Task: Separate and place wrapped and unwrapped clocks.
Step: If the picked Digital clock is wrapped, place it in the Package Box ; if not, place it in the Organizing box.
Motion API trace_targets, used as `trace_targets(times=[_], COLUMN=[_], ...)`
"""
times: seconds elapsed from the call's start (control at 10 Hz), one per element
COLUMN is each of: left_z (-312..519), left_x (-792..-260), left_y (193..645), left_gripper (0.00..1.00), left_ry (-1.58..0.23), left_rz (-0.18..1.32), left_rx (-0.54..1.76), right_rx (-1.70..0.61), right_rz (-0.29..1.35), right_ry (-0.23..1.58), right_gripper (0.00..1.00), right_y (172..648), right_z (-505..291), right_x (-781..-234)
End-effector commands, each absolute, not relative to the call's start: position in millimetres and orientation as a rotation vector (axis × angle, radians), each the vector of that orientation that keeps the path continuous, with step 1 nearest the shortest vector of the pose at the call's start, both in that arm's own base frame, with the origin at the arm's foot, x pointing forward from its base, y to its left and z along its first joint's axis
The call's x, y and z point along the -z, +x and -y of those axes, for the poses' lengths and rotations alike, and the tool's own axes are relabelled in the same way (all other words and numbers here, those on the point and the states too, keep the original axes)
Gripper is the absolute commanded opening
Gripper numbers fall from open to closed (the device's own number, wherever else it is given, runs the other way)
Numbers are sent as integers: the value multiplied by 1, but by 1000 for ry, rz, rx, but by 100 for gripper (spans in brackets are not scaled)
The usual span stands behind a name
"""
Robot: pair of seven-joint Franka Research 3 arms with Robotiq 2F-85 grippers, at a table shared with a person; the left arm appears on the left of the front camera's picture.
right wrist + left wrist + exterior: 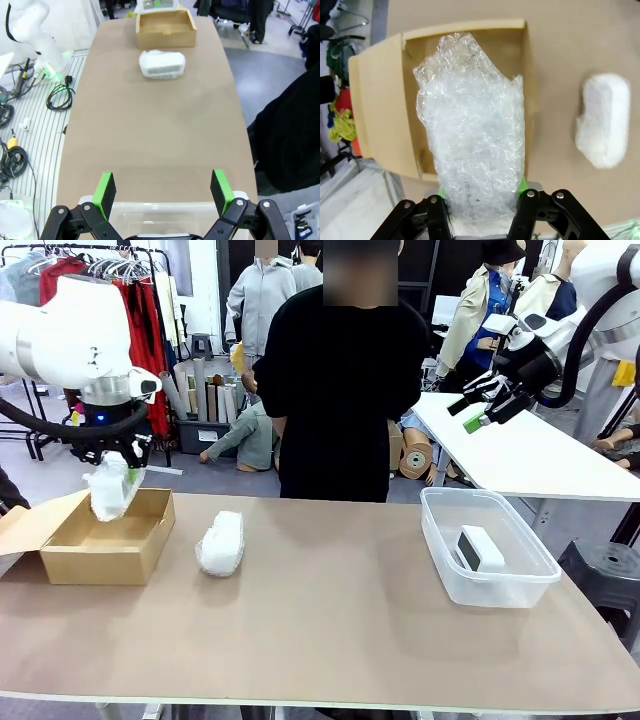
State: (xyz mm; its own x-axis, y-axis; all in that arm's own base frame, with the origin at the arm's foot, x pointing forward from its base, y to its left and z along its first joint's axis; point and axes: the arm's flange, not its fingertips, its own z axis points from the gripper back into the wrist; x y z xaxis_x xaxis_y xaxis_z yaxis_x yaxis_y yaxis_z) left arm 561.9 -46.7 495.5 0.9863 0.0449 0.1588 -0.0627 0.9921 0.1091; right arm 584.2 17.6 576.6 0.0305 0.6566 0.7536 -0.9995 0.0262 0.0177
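While left end effector (482,190) grips wrapped clock (470,125) above cardboard box (470,26), lower it inside before letting go; right end effector (162,187) spread, empty.

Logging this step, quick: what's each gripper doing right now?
Left gripper: shut on the crinkly white bubble-wrapped bundle.
Right gripper: open, holding nothing.

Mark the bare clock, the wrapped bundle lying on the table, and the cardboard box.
bare clock (481,547), front view, on its white casing.
wrapped bundle on the table (221,543), front view, middle of the wrap.
cardboard box (95,565), front view, on its near wall.
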Motion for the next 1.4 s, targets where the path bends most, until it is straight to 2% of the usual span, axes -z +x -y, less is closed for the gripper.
trace_targets(times=[0.0, 0.2, 0.4, 0.6, 0.7, 1.3], left_z=[31, 19, 19, 24, 20, 17], left_x=[-486, -469, -458, -462, -453, -438], left_y=[583, 593, 593, 588, 598, 599], left_gripper=[0, 0, 0, 0, 0, 0], left_ry=[149, 218, 252, 212, 236, 269], left_rz=[230, 291, 253, 175, 242, 199], left_rx=[-9, 12, 52, -32, 35, 8], right_rx=[-1437, -1437, -1437, -1437, -1437, -1437], right_rz=[660, 660, 660, 660, 660, 660], right_ry=[668, 668, 668, 668, 668, 668], right_gripper=[100, 100, 100, 100, 100, 100], right_y=[583, 583, 583, 583, 583, 583], right_z=[-17, -17, -17, -17, -17, -17], right_x=[-578, -578, -578, -578, -578, -578])
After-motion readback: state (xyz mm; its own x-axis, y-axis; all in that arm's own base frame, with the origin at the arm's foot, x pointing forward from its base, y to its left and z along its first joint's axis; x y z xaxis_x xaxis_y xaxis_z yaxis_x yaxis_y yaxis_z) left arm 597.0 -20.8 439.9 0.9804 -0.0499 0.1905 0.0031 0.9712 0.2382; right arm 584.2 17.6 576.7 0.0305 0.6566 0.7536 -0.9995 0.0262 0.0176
